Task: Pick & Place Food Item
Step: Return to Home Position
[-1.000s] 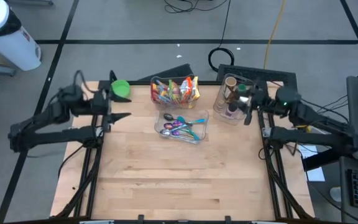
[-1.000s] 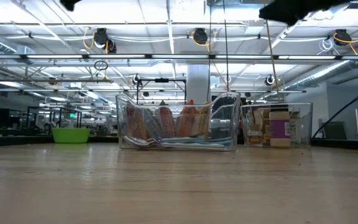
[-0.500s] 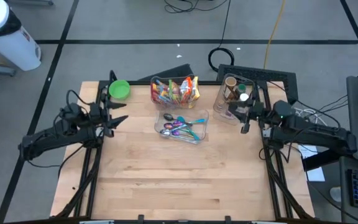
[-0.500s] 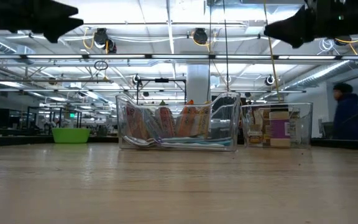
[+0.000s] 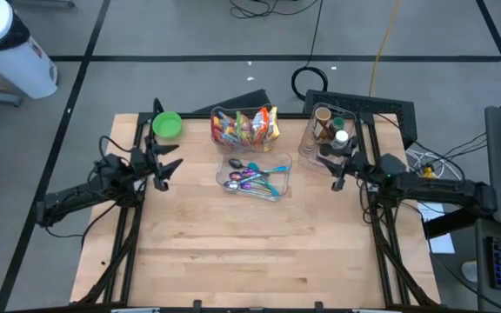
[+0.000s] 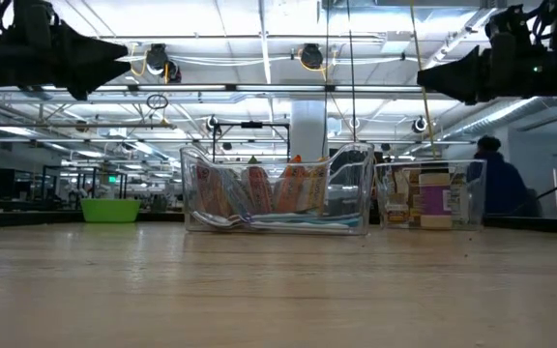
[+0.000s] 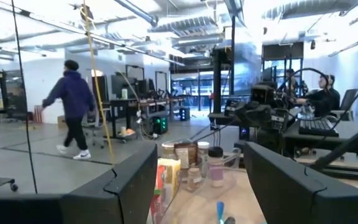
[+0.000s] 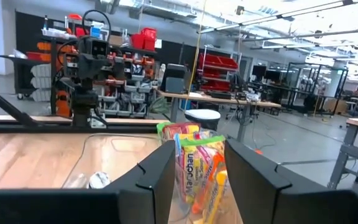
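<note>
A: While the arms head for home, what does the desk [image 5: 250, 252] hold?

B: Item one: noodle bin [image 5: 244, 126], clear, 12 o'clock at the back edge, bright packs upright inside. Item two: spoon bin [image 5: 255, 176], clear, 12 o'clock but nearer centre, coloured spoons lying flat. Item three: bottle bin [image 5: 324, 139], clear, 1 o'clock, jars standing inside, the purple seasoning bottle [image 6: 435, 205] among them. Item four: green bowl [image 5: 167, 125], 11 o'clock corner, apart from the bins.

A: Tools?

B: Left tool [image 5: 159, 165], 10 o'clock, fingers spread, carrying nothing. Right tool [image 5: 337, 170], 2 o'clock, just beside the bottle bin's 5 o'clock corner, fingers parted, carrying nothing. Both hang above the desk and touch nothing.

A: Handling note for the bottle?

B: Judged: small, rigid and light. Its walls look smooth, so it is likely slippery. The narrow base makes it prone to tip against its neighbours. Best hold: across the body under the cap, from above, since the bin walls block the sides.

A: Changes against the picture one second back?

B: The left arm has folded in and its tool sits lower. The right tool has shifted from the bottle bin's 3 o'clock side to its 5 o'clock corner. In the low view both arms hang lower in the upper corners. A person [image 6: 496, 184] has come in behind the bottle bin. Bins and contents are unmoved.
</note>
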Controlling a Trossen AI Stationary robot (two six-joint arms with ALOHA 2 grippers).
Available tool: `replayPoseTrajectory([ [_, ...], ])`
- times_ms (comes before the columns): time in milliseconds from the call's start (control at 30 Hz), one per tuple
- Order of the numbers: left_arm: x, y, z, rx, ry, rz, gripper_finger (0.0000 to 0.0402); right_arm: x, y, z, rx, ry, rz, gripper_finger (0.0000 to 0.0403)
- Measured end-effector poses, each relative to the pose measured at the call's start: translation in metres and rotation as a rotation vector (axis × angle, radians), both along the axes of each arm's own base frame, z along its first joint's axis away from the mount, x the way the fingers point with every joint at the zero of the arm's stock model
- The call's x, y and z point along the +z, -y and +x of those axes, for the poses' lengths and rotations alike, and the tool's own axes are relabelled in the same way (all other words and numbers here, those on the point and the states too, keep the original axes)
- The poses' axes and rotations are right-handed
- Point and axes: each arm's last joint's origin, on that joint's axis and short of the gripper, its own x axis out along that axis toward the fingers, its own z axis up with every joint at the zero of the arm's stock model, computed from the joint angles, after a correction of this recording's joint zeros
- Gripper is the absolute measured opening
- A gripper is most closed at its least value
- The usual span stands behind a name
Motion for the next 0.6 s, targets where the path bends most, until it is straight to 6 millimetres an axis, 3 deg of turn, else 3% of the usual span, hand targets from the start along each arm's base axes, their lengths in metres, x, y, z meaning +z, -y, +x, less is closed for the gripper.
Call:
replayPoseTrajectory([
  [600, -0.005, 0.001, 0.002, -0.051, -0.049, 0.0, 0.0248, -0.008, -0.006, -0.022, 0.003, -0.052, 0.023, 0.013],
])
